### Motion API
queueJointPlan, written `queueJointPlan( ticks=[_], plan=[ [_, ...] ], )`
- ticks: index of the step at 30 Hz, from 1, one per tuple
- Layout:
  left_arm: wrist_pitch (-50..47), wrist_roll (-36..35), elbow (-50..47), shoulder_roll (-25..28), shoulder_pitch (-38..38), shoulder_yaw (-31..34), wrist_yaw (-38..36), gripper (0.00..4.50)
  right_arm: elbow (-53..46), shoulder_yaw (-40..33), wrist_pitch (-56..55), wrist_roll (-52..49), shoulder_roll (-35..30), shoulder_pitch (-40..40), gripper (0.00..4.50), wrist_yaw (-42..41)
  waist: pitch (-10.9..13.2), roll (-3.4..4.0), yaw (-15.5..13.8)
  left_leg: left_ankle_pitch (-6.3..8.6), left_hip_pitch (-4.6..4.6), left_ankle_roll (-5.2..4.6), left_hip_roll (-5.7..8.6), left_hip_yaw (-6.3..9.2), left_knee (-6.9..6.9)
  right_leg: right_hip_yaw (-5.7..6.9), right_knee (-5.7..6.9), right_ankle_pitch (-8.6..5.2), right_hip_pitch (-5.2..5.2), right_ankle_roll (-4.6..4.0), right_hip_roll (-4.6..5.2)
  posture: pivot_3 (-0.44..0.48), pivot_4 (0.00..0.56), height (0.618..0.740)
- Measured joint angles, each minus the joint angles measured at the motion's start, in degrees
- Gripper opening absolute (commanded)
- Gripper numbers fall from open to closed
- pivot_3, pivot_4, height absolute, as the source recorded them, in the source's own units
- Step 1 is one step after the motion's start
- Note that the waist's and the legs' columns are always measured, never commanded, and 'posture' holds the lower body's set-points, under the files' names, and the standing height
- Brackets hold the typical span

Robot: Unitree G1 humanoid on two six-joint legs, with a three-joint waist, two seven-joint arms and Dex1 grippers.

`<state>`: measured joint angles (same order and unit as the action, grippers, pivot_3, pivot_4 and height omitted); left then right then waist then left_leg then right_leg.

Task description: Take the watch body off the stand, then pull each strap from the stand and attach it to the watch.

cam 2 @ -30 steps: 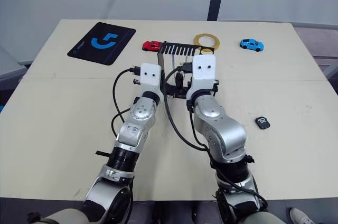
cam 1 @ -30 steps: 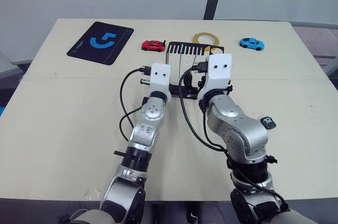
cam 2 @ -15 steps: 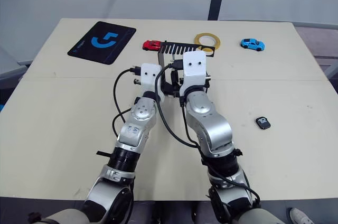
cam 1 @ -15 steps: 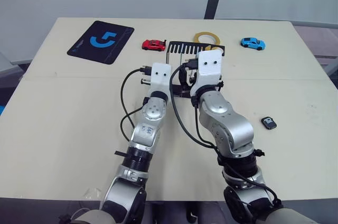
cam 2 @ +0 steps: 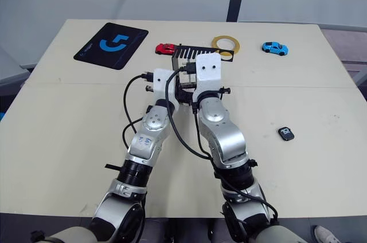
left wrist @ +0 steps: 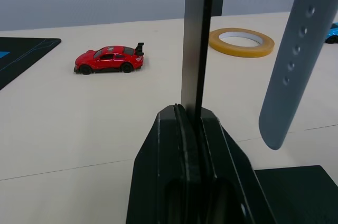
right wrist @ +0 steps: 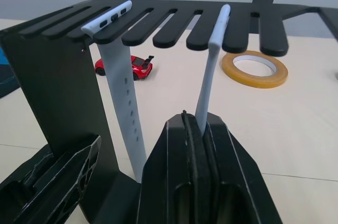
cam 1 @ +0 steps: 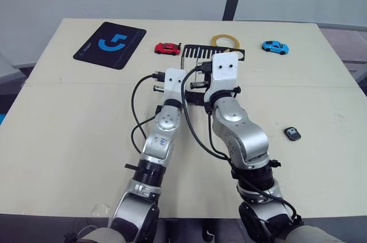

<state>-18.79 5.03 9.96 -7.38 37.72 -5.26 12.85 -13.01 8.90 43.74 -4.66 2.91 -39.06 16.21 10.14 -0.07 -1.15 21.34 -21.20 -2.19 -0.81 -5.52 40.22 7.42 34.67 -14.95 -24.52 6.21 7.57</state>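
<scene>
- Two pale grey-blue flexible straps [right wrist: 122, 86] hang lengthwise from the comb slots of the thin black bent-metal stand [right wrist: 58, 86].
- My right gripper [right wrist: 196, 129] is pinched on the plain strap [right wrist: 211, 76]; the holed one hangs just beside it.
- My left gripper [left wrist: 189, 123] clamps the stand's upright edge.
- One small black watch body [cam 1: 293, 134] lies well apart, to the right of my right arm.
</scene>
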Motion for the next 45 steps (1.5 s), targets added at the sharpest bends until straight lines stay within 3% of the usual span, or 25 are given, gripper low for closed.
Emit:
queueJointPlan(
  ticks=[17, 30, 37, 42, 43, 45],
  plan=[
    [1.48, -0.02, 1.32, -0.34, 0.03, -0.41, -0.81, 0.00, -15.91, 3.16, 12.66, 4.97, -2.69, 4.50, 0.06, -6.13, 0.00, 0.00, -0.21, 0.00, -0.04, 0.00, 0.03, 0.08, 0.00, 0.07, -0.05, 0.00, 0.02, 0.00, 0.02, 0.000, 0.150, 0.732],
    [2.46, -0.04, 2.11, -0.49, 0.27, -0.33, -0.93, 0.00, -16.66, 4.51, 12.32, 8.29, -7.93, 7.01, 0.06, -10.07, 0.00, 0.00, -0.23, -0.01, -0.04, -0.01, 0.05, 0.12, -0.01, 0.11, -0.05, 0.00, 0.04, 0.00, 0.03, 0.000, 0.150, 0.732],
    [1.75, -0.08, 1.94, -0.56, 0.23, -0.29, -1.01, 0.00, -25.47, 4.40, 14.25, 8.11, -9.22, 10.86, 0.06, -13.55, 0.00, 0.00, -0.27, -0.01, -0.03, 0.00, 0.05, 0.12, -0.01, 0.11, -0.07, 0.00, 0.04, 0.00, 0.02, 0.000, 0.150, 0.732],
    [-0.81, -1.55, 1.20, -0.65, -2.01, -0.52, -3.18, 1.92, -28.20, 4.19, 16.77, 8.02, -9.04, 12.99, 0.00, -14.57, 0.00, 0.00, -0.07, -0.01, -0.05, -0.01, 0.05, 0.09, -0.03, 0.10, -0.10, 0.00, 0.01, 0.00, 0.02, 0.000, 0.150, 0.732],
    [-1.84, -1.81, 0.70, -0.36, -2.96, -0.56, -3.89, 2.14, -28.31, 4.16, 17.11, 8.01, -9.07, 13.29, 0.00, -14.82, 0.00, 0.00, -0.03, -0.01, -0.05, 0.00, 0.04, 0.10, -0.04, 0.11, -0.10, 0.00, 0.01, 0.00, 0.00, 0.000, 0.150, 0.732],
    [-4.12, -2.22, -2.64, 0.40, -5.25, -0.88, -5.54, 3.27, -28.83, 4.11, 17.65, 8.00, -9.18, 13.68, 0.00, -15.33, 0.00, 0.00, 0.24, -0.02, -0.04, 0.02, 0.01, 0.09, -0.07, 0.11, -0.10, -0.01, -0.01, -0.01, -0.02, 0.000, 0.150, 0.732]
  ],
)
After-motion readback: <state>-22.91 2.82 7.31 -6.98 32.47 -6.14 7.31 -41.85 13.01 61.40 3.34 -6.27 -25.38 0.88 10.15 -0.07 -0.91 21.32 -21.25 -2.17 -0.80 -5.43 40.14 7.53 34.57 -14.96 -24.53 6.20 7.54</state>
